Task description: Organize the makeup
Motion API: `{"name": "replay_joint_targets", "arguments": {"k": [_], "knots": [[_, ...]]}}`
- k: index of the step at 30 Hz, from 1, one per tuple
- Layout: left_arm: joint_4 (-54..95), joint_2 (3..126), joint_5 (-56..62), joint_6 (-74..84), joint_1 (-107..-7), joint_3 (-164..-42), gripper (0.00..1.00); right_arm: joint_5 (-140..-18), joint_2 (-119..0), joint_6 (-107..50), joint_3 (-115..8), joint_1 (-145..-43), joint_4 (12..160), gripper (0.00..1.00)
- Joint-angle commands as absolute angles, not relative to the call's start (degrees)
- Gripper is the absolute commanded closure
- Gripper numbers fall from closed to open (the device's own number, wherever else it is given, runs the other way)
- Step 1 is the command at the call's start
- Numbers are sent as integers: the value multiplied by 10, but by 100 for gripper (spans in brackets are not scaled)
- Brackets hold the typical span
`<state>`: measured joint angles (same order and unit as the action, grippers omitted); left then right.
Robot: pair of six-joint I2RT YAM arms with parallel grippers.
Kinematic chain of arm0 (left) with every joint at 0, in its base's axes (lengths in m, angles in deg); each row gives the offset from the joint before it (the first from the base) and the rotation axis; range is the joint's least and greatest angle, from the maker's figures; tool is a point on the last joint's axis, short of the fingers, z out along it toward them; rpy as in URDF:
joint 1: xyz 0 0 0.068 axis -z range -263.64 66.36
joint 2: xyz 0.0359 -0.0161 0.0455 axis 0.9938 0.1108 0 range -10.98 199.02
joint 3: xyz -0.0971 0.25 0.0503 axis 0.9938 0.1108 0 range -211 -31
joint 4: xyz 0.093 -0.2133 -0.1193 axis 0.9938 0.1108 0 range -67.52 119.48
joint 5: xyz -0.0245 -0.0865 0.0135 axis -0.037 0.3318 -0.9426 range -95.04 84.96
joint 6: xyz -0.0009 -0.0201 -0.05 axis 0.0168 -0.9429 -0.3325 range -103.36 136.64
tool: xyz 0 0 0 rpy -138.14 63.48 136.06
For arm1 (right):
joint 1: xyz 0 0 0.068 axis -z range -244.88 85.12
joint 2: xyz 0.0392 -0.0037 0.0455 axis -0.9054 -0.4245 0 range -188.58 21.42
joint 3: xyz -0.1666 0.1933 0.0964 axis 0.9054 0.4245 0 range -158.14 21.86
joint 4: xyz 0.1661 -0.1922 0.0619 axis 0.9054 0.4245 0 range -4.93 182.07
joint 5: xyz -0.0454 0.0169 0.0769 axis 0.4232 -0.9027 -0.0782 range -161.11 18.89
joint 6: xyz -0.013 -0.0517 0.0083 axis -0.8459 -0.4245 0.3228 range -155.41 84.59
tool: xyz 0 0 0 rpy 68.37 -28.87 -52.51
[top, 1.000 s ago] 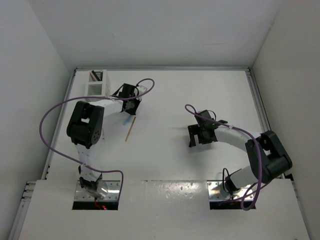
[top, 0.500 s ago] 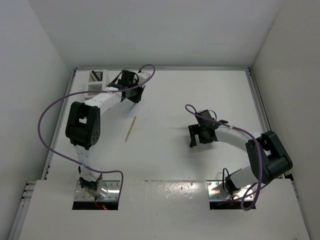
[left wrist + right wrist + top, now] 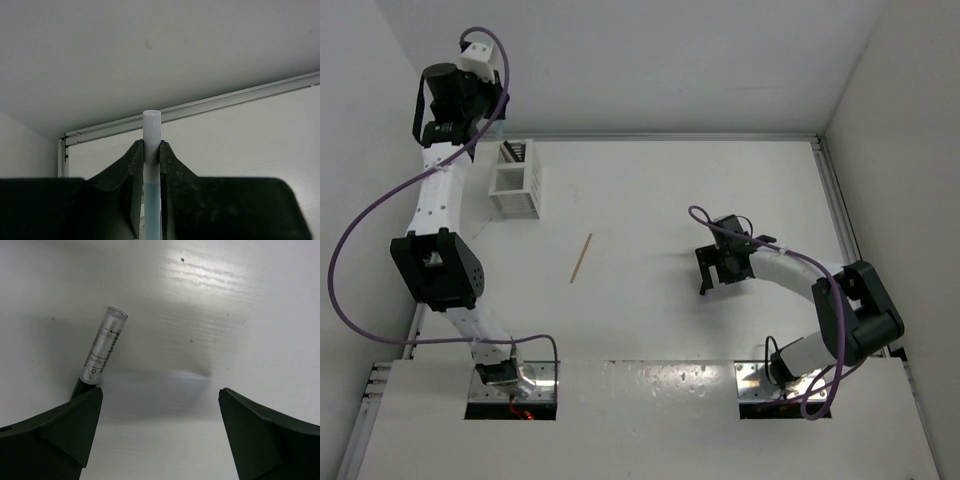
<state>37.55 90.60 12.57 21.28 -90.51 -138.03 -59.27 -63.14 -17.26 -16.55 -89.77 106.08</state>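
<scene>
From above, the left arm (image 3: 435, 200) reaches high beside the white slatted holder (image 3: 515, 180); a tan wooden stick (image 3: 581, 257) lies on the white surface (image 3: 650, 190). Left wrist: the left gripper (image 3: 151, 147) pinches a slim white stick (image 3: 152, 120), which could tilt and miss its slot. Right wrist: the right gripper (image 3: 159, 392), spread wide, could roll the clear-capped dark pencil (image 3: 105, 350) lying beside one finger.

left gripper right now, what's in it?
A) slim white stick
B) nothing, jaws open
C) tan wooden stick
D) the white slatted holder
A: the left wrist view shows the left gripper shut on a slim white stick that stands up between its fingers, while the tan stick lies on the table, apart from both arms.
</scene>
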Motion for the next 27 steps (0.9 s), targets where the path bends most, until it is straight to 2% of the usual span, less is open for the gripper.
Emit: {"name": "replay_joint_targets", "arguments": {"k": [1,9,13,27], "knots": [[324,940,212,185,-915,-1344,100,-599,-636,-184,-208,-901,1070,0],[215,1020,299,176,-934,-1344,100,-592,-623,-190,-209,-903,1084,0],[200,1063,279,176,-951,-1369,100,-587,-614,-192,-208,-904,1095,0],[169,1081,279,213,-962,-1335,100,-584,-607,-203,-216,-902,1100,0]]}}
